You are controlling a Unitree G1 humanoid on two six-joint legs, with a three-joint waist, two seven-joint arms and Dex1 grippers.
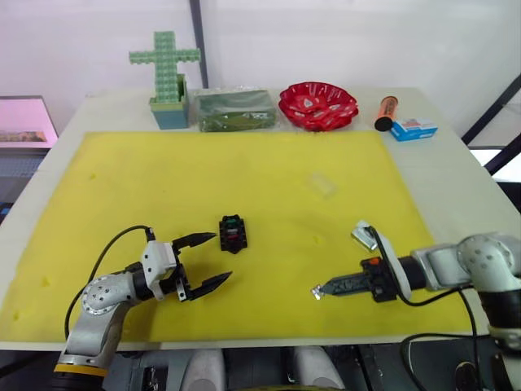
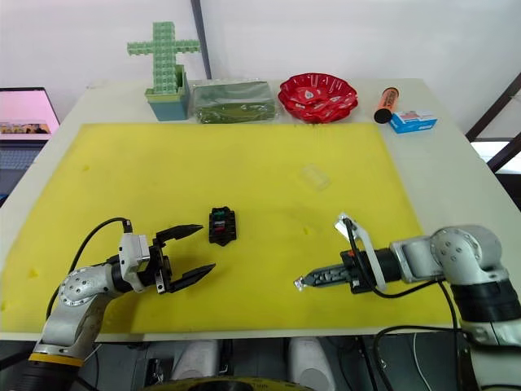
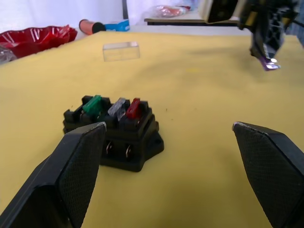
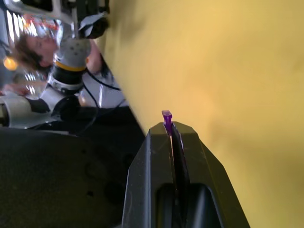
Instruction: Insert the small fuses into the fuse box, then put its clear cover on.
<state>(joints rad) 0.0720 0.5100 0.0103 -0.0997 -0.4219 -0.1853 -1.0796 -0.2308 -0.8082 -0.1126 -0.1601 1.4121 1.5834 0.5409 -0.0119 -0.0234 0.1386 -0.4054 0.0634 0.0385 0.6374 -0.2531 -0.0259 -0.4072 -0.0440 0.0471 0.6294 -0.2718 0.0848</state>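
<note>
Lettering: we read none on the small blue-and-white carton [image 1: 413, 129] or the orange cylinder [image 1: 385, 112] at the table's far right. Small black plastic fuse box [image 1: 234, 233] lies mid-mat on the yellow foam sheet [image 1: 122, 187], long axis running away from us, with a green fuse [image 3: 92, 104], a whitish-grey fuse [image 3: 117, 107] and a red fuse [image 3: 133, 108] seated upright in a row. Clear rectangular cover [image 1: 322, 184] rests further back, well apart. Left gripper [image 1: 205, 261], jaws spread, sits near the box. Right gripper [image 1: 319, 291], jaws pressed together, pinches the purplish fuse [image 4: 167, 117] at its tips, pointing toward the left.
</note>
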